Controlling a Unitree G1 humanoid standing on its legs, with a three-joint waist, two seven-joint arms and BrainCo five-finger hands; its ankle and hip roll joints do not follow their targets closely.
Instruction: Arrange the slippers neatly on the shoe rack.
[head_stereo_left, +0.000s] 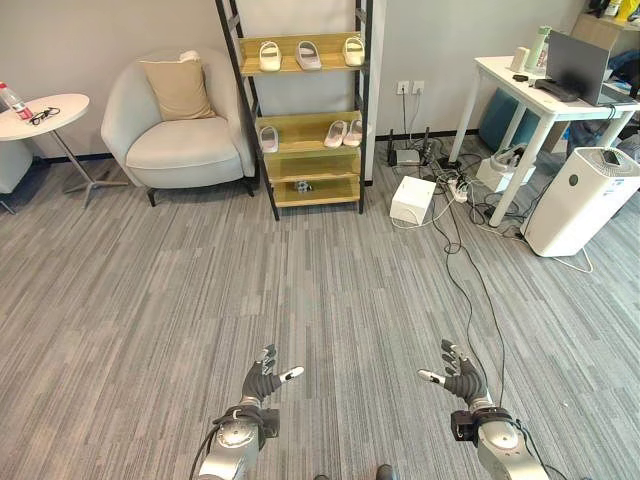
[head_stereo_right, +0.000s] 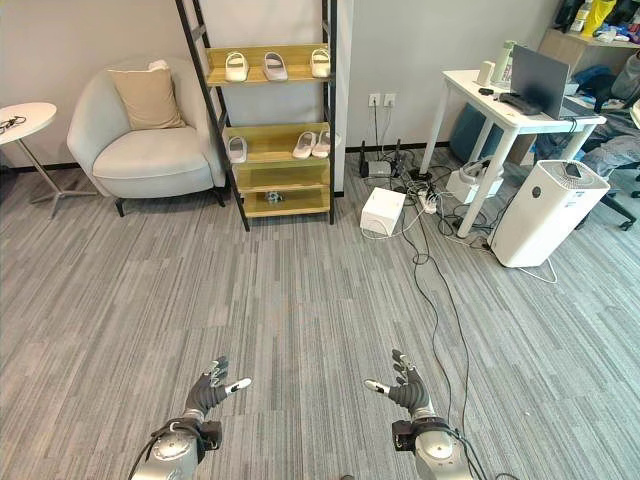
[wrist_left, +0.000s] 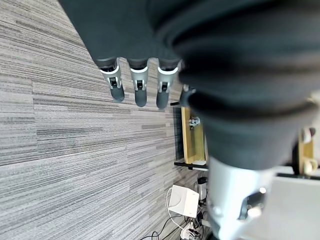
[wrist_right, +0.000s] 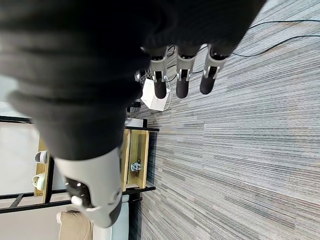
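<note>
- Grey striped carpet floor runs up to a wall; shoe rack of wood shelves in a black frame stands against it, well apart from the robot.
- Pale armchair with tan cushion sits just beside the rack; round side table further along the wall.
- On the rack's other side: white box on the floor, tangle of cables, white desk with laptop, white air purifier.
- Top shelf slippers: three pale ones, toes pointing up the shelf, spaced apart.
- Middle shelf slippers: one alone at one end, two close together at the other and skewed, so the row is uneven.
- Bottom shelf holds a small dark object, too small to identify.
- Left hand hovers high over the carpet, fingers straight and spread, nothing in it.
- Right hand likewise, relaxed and empty; right wrist view shows its fingers hanging loose.
- Handling judgement: slippers look like light moulded foam or rubber, slightly flexible, not fragile, probably a little smooth.
- Best hold is likely across the toe strap or pinching the sole's side edges near mid-length; a light grip should do.
- Risk: a nudge could knock a neighbouring slipper off the shallow shelf.
</note>
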